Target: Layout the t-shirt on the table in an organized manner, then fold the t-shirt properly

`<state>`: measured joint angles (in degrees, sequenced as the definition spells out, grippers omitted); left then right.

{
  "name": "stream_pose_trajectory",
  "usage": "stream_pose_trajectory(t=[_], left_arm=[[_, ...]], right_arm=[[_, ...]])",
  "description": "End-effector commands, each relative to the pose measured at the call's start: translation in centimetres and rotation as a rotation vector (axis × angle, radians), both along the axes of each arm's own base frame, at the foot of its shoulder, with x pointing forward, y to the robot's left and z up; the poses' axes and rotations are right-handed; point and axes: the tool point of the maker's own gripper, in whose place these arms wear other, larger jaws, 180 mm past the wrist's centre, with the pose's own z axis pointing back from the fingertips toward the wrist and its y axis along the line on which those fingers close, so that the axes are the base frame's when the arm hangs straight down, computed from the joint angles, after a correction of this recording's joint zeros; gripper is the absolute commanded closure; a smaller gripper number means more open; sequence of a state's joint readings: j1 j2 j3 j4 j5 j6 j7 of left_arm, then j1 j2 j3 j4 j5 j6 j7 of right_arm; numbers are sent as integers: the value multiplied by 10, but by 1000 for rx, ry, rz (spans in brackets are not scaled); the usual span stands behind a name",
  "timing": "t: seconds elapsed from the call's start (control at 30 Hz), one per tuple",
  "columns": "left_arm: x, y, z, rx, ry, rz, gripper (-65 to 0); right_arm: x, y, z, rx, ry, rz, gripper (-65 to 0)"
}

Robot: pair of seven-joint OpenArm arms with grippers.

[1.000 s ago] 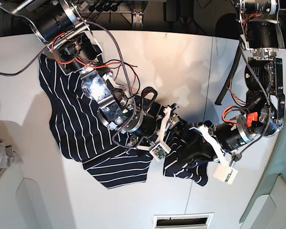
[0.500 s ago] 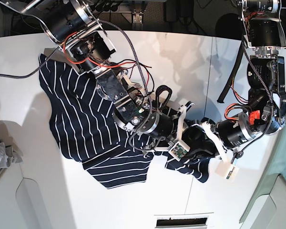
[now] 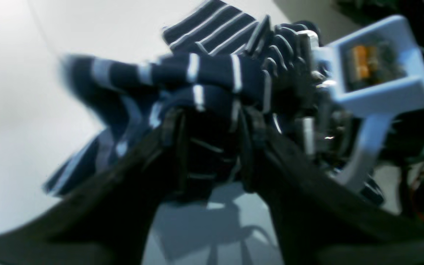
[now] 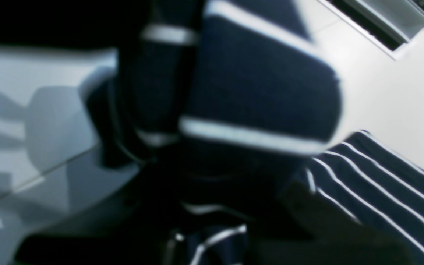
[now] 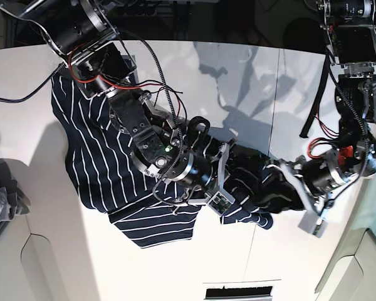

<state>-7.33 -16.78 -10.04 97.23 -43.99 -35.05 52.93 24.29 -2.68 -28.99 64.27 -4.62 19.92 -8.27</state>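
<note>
The t-shirt point(image 5: 106, 150) lies crumpled across the middle of the table point(image 5: 250, 69), its broad striped body spread toward the far left of the base view and a bunched, twisted part drawn out toward the right, where both grippers meet it. It looks light, limp and easily stretched: it will sag and fold under its own weight wherever it is not held, and thin fabric like this can slip out of a pinch, so I judge the firmest holds to be hems, shoulder seams or sleeve edges, taken at two well-separated corners so the cloth can be pulled flat. The right gripper point(image 4: 197, 154) is clenched on a thick fold of the shirt, which fills its wrist view. The left gripper point(image 3: 212, 147) stands with its jaws parted around a gathered roll of fabric; whether it has any real hold I cannot tell. The base view alone shows the whole garment and how tangled it is beneath the right arm. The left wrist view shows the roll stretched between the two grippers and lifted off the tabletop; the right wrist view shows the pinched fold close up, and flat striped cloth lying beside it.
</note>
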Motion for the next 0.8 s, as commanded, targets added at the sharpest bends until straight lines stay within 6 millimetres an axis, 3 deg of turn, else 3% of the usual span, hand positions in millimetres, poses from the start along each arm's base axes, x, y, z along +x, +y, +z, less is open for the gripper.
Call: stream_pose_trajectory(t=[0.0,0.13,0.3,0.53,0.7,0.77], left_arm=[[9,8,23,-18,-75,19,-250],[11,28,28,-29,-88,81,-250],[1,31,12,-27,-51,92,-250],[-6,34,-8,-66,-14,116,-256],[-8,29,-15,-126,13,116,-370],[-7,29,-16,-139,12,121,-376]], right_arm=[[11,8,29,46,-61,7,0],[14,4,47,53,-111,7,0],[18,-6,72,59,-186,6,0],[21,-9,77,69,-196,-3,0],[20,-9,77,71,-193,0,0],[19,-8,78,91,-182,-1,0]])
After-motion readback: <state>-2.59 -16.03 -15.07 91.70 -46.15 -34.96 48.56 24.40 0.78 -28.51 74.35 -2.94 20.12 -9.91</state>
